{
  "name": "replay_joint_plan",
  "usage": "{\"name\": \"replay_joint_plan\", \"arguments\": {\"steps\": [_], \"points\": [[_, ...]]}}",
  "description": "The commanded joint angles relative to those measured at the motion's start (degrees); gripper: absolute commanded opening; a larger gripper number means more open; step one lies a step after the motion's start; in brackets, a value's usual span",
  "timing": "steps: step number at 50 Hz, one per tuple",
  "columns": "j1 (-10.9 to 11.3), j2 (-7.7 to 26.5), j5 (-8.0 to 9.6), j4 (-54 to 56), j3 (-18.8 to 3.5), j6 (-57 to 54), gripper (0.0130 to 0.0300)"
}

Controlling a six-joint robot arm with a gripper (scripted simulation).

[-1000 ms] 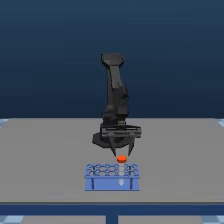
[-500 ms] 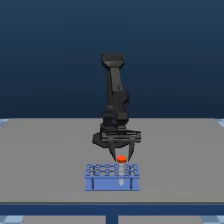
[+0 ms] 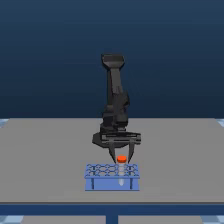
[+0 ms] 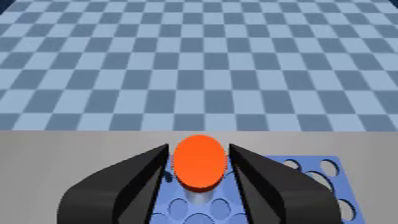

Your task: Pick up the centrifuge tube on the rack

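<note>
The centrifuge tube [image 3: 121,162] stands upright in the blue rack [image 3: 112,176], its orange cap [image 4: 199,161] between the two dark fingers [image 4: 133,180]. The gripper [image 3: 121,159] has come lower over the past second, so the fingers now flank the cap closely on both sides. Whether they are pressing on it cannot be told. The rack rests on the grey tabletop [image 3: 45,155]. Judgement: descent is essentially complete; closing and lifting remain.

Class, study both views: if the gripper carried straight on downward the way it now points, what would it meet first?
Probably the rack: the gripper points down with its fingers already flanking the centrifuge tube; depth is uncertain.
</note>
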Motion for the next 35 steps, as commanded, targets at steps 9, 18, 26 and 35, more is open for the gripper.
{"name": "replay_joint_plan", "arguments": {"steps": [9,18,26,35], "points": [[0.0,0.0,-0.23,0.0,0.0,0.2,0.0130],[0.0,0.0,-0.23,0.0,0.0,0.2,0.0130],[0.0,0.0,-0.17,0.0,0.0,0.1,0.0130],[0.0,-0.5,0.42,1.2,-0.2,-1.1,0.0130]]}}
